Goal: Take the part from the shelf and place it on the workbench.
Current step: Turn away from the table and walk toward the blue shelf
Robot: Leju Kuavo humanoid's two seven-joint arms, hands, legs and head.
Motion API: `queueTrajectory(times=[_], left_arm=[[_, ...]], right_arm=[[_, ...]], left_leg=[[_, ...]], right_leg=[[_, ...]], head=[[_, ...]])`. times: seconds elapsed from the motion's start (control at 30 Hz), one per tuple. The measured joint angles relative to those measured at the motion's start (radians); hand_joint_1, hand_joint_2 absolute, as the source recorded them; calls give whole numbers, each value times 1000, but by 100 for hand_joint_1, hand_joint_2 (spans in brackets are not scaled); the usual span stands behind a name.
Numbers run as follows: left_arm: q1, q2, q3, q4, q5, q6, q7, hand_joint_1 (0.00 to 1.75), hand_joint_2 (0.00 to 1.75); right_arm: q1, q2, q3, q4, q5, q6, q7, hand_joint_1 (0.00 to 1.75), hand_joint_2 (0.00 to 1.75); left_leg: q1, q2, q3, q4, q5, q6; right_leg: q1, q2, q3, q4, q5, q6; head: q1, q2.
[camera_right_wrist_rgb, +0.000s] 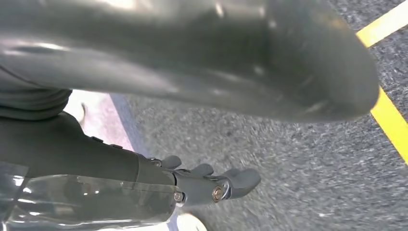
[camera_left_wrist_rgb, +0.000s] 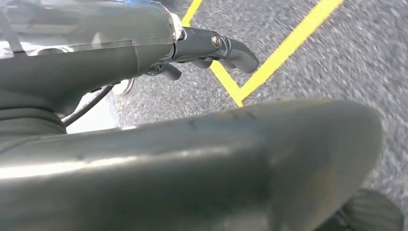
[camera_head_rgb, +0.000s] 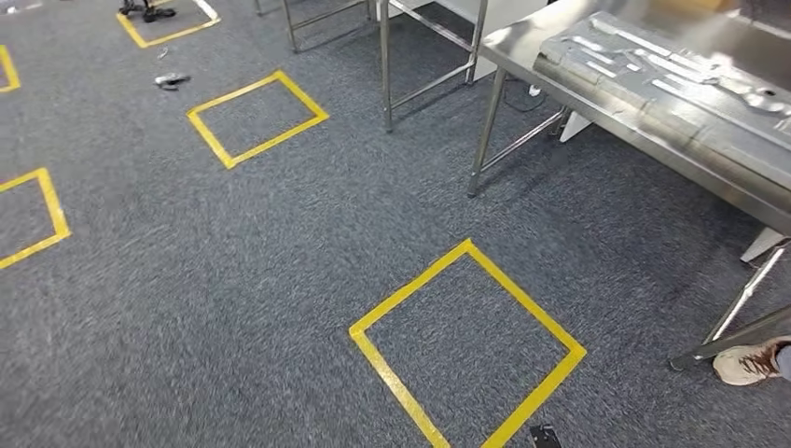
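Workbench [camera_head_rgb: 653, 103] is far right with flat metal pieces lying on its steel top, but I can't tell which of them, if any, is the part, and I can't make out a shelf. Left hand [camera_left_wrist_rgb: 211, 48] and right hand [camera_right_wrist_rgb: 211, 185] both hang over the grey carpet [camera_head_rgb: 280, 261] with loosely released fingers, holding nothing. My worry is the walk: with the yellow tape square [camera_head_rgb: 466, 350] right ahead, table legs [camera_head_rgb: 485, 131] on the far right and a person's shoe [camera_head_rgb: 751, 362] near right, a sloppy turn could clip something.
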Motion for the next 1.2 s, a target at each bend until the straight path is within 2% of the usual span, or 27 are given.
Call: queueTrajectory(times=[0.07, 0.13, 0.2, 0.27, 0.3, 0.33, 0.37, 0.43, 0.47, 0.5, 0.57, 0.6, 0.63, 0.7, 0.73, 0.77, 0.8, 0.83, 0.87, 0.9, 0.93, 1.0, 1.03, 1.07, 1.1, 1.13, 1.2], left_arm=[[3, 13, 8, 0, 6, 2, 0, 0, 0], [6, 22, 14, 0, 12, 4, -2, 0, 0], [5, 27, 16, -1, 16, 5, -6, 0, 0], [4, 30, 19, -1, 18, 5, -8, 0, 0], [6, 31, 20, -1, 19, 6, -9, 0, 0], [7, 33, 22, -1, 21, 7, -9, 0, 0], [8, 36, 23, -1, 22, 7, -9, 0, 0], [6, 41, 26, -1, 23, 8, -10, 0, 0], [4, 43, 27, -1, 24, 8, -10, 0, 0], [3, 44, 29, -1, 24, 8, -11, 0, 0], [7, 47, 32, -1, 25, 8, -12, 0, 0], [10, 47, 34, -1, 26, 8, -12, 0, 0], [11, 48, 35, -1, 26, 7, -12, 0, 0], [10, 48, 36, -1, 28, 5, -12, 0, 0], [8, 49, 37, -1, 30, 5, -11, 0, 0], [8, 49, 37, -1, 32, 4, -10, 0, 0], [9, 49, 38, -1, 34, 4, -8, 0, 0], [10, 49, 39, -1, 35, 4, -7, 0, 0], [11, 49, 40, -1, 36, 4, -6, 0, 0], [12, 49, 41, -1, 36, 4, -5, 0, 0], [11, 49, 42, -1, 36, 4, -5, 0, 0], [10, 49, 43, -1, 33, 4, -4, 0, 0], [10, 49, 43, -1, 31, 4, -4, 0, 0], [12, 49, 43, -1, 29, 3, -3, 0, 0], [15, 49, 43, -1, 27, 2, -2, 0, 0], [16, 49, 43, -1, 25, 2, 1, 0, 0], [13, 49, 43, -1, 22, 1, 7, 0, 0]], right_arm=[[-2, -1, 0, 0, 7, 4, 5, 0, 0], [-3, -1, 0, 1, 16, 8, 12, 0, 0], [-2, -2, 0, 2, 24, 13, 20, 0, 0], [-1, -3, 0, 3, 30, 17, 28, 0, 0], [-1, -4, 1, 4, 33, 19, 31, 0, 0], [-3, -4, 1, 4, 36, 21, 33, 0, 0], [-4, -4, 2, 4, 38, 22, 35, 0, 0], [-7, -4, 4, 4, 43, 25, 40, 0, 0], [-8, -4, 5, 4, 45, 26, 43, 0, 0], [-10, -3, 6, 4, 46, 27, 47, 0, 0], [-14, -3, 7, 4, 47, 28, 52, 0, 0], [-17, -3, 8, 4, 47, 28, 53, 0, 0], [-18, -3, 8, 4, 47, 28, 55, 0, 0], [-17, -4, 8, 5, 47, 27, 60, 0, 0], [-15, -5, 8, 7, 47, 28, 65, 0, 0], [-12, -5, 8, 8, 48, 29, 70, 0, 0], [-9, -5, 8, 10, 50, 30, 75, 0, 0], [-8, -5, 8, 11, 51, 31, 79, 0, 0], [-7, -6, 8, 11, 53, 31, 82, 0, 0], [-8, -6, 8, 11, 54, 32, 84, 0, 0], [-7, -7, 8, 12, 55, 32, 86, 0, 0], [-7, -8, 8, 13, 56, 31, 88, 0, 0], [-7, -8, 8, 13, 56, 31, 88, 0, 0], [-7, -8, 8, 13, 55, 30, 88, 0, 0], [-7, -8, 8, 13, 54, 30, 87, 0, 0], [-7, -8, 8, 13, 53, 30, 87, 0, 0], [-2, -8, 8, 14, 50, 29, 85, 0, 0]], left_leg=[[4, -12, -8, 0, 3, -13], [3, 28, -28, 37, -20, -23], [2, 85, -80, 151, -84, -29], [5, 102, -137, 274, -133, -33], [6, 106, -143, 292, -132, -33], [6, 110, -129, 269, -113, -31], [5, 119, -95, 209, -82, -27], [-4, 164, -18, 68, -33, -14], [-9, 179, 4, 24, -22, -6], [-13, 186, 12, 4, -20, 0], [-13, 162, 11, -3, -15, 9], [-11, 151, 14, -9, -10, 14], [-8, 140, 16, -16, -5, 20], [-5, 119, 17, -23, 4, 28], [-5, 106, 15, -22, 5, 31], [-5, 93, 13, -21, 6, 32], [-5, 78, 12, -20, 7, 31], [-4, 64, 12, -19, 7, 30], [-4, 50, 12, -17, 7, 28], [-3, 38, 12, -14, 6, 25], [-3, 26, 9, -8, 4, 21], [-2, 3, 0, 0, 3, 8], [-1, -8, -5, 1, 4, 0], [1, -18, -8, -1, 7, -7], [2, -11, -12, 3, 5, -13], [2, 10, -20, 17, -5, -17], [3, 71, -63, 107, -56, -24]], right_leg=[[2, -24, 0, -3, 5, -13], [1, -49, 1, -10, 10, -28], [4, -77, 1, -12, 10, -38], [10, -109, 0, -11, 9, -43], [11, -123, 0, -10, 8, -43], [13, -136, 1, -10, 7, -43], [14, -148, 2, -10, 6, -42], [19, -171, 6, -9, 2, -37], [21, -182, 9, -9, 0, -33], [23, -193, 11, -9, -2, -28], [23, -213, 15, -10, -5, -18], [21, -202, 15, -4, -11, -13], [19, -178, 8, 17, -28, -8], [13, -111, -35, 116, -89, -1], [11, -92, -68, 183, -121, 1], [10, -84, -96, 238, -140, 4], [8, -81, -111, 265, -140, 6], [6, -79, -110, 255, -120, 7], [3, -74, -92, 210, -84, 8], [-1, -62, -64, 145, -44, 9], [-4, -38, -37, 81, -16, 9], [-5, -5, -7, 11, 6, 4], [-3, -2, -5, 3, 3, -1], [-3, -15, -4, 1, 5, -8], [-3, -27, -2, -4, 8, -15], [-3, -40, 1, -10, 11, -23], [0, -69, 4, -17, 13, -36]], head=[[0, 0], [-3, 0], [-7, 0], [-7, 0], [-8, 0], [-8, 0], [-8, 0], [-7, 0], [-7, 0], [-7, 0], [-6, 0], [-6, 0], [-6, 0], [-4, 0], [-4, 0], [-4, 0], [-4, 0], [-4, 0], [-4, 0], [-4, 0], [-4, 0], [-4, 0], [-4, 0], [-5, 0], [-5, 0], [-6, 0], [-8, 0]])
